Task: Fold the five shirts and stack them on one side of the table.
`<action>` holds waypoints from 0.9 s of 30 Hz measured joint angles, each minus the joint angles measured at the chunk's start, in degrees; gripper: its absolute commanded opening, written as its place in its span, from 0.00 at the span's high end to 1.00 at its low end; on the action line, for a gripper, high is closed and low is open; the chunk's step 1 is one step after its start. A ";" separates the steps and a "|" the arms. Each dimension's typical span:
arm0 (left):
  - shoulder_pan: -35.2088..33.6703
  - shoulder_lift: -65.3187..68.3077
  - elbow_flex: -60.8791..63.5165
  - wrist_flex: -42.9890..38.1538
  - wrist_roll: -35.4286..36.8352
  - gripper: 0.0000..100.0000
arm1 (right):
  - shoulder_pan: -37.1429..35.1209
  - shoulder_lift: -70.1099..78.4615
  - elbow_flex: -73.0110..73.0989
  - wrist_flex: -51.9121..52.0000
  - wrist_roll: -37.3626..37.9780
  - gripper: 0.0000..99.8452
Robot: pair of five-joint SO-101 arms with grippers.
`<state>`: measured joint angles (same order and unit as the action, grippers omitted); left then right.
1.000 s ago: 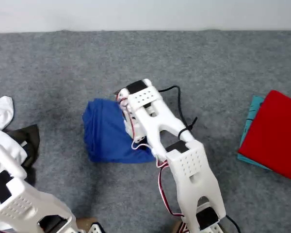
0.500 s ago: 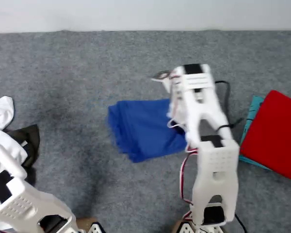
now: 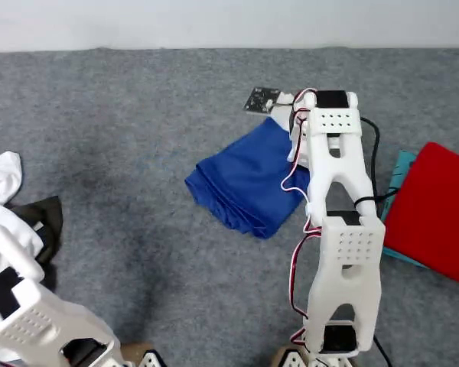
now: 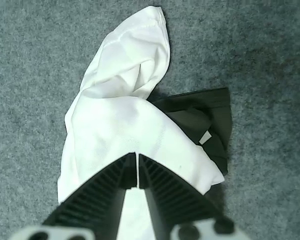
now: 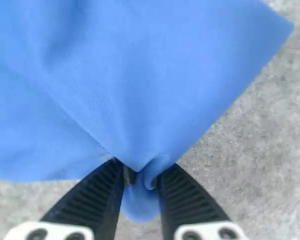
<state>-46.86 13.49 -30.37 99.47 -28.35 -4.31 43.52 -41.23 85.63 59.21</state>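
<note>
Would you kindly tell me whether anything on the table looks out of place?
The white shirt lies crumpled over the black shirt at the left side of the table, neither folded. The blue shirt, pinched in the right gripper, sits askew, apart from the red shirt.

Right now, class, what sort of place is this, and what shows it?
Probably a robot test bench: a grey felt-topped table, the right gripper pinching a blue shirt, and a folded red shirt at the side.
</note>
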 measured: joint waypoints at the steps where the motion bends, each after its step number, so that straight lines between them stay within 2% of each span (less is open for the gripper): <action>1: 0.00 0.00 0.00 0.00 0.00 0.98 | 0.00 -0.09 -0.53 0.26 -2.81 0.80; 5: 0.00 0.00 0.00 0.00 0.00 0.98 | -0.53 -2.29 -4.48 3.87 -16.18 0.79; 9: 0.00 0.00 0.00 0.00 0.00 0.98 | -2.90 -6.15 -8.62 7.56 -25.58 0.79; 11: 0.00 0.00 0.00 0.00 0.00 0.98 | -5.10 -6.33 -9.32 7.74 -29.19 0.81; 13: 0.00 0.00 0.00 0.00 0.00 0.98 | -8.18 -6.33 -9.32 7.38 -32.18 0.88; 16: 0.00 0.00 0.00 0.00 0.00 0.98 | -14.15 -4.40 -9.58 4.57 -33.85 1.00; 18: 0.00 0.00 0.00 0.00 0.00 0.98 | -18.20 -1.41 -9.58 2.29 -34.02 0.97; 20: 0.00 0.00 0.00 0.00 0.00 0.98 | -21.27 2.20 -9.58 0.70 -34.20 0.99; 27: 0.00 0.00 0.00 0.00 0.00 0.98 | -26.99 10.02 -9.58 -2.46 -34.20 0.99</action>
<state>-46.86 13.49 -30.37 99.47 -28.35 -31.30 53.54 -50.81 83.16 25.01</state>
